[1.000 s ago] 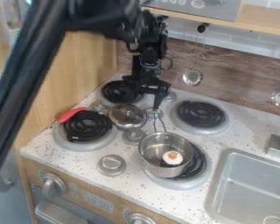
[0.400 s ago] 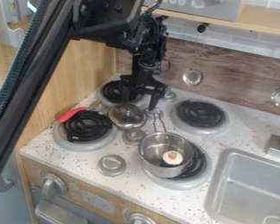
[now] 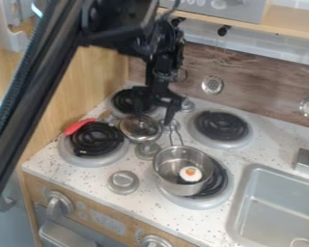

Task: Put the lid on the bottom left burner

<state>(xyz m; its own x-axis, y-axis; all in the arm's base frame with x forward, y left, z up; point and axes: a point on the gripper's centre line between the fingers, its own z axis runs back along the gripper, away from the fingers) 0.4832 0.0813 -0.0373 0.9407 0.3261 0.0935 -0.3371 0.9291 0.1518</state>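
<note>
One black two-finger gripper [image 3: 154, 119] hangs with its fingers apart over the back left part of the white speckled counter [image 3: 86, 176]. One round, shiny metal lid [image 3: 140, 129] lies just below it, between the front left and back left burners. Whether a finger touches the lid, I cannot tell.

Four black coiled burners with round grey surrounds stand around the hand: the back left burner [image 3: 126, 100] just behind and left, the back right burner [image 3: 221, 126] to its right, the bottom left burner [image 3: 96, 140] nearer the camera and left, and the front right burner [image 3: 215, 185] nearer the camera and right. One silver metal pot [image 3: 167, 178] sits partly over that last one, holding one white toy egg with an orange centre [image 3: 190, 174]. Three round silver discs [image 3: 123, 182] are set among the burners. One red rounded piece [image 3: 78, 126] lies left of the hand; one grey sink [image 3: 276, 207] is well to its right.

The lid has a bright silvery rim and a darker, brownish, reflective middle.
</note>
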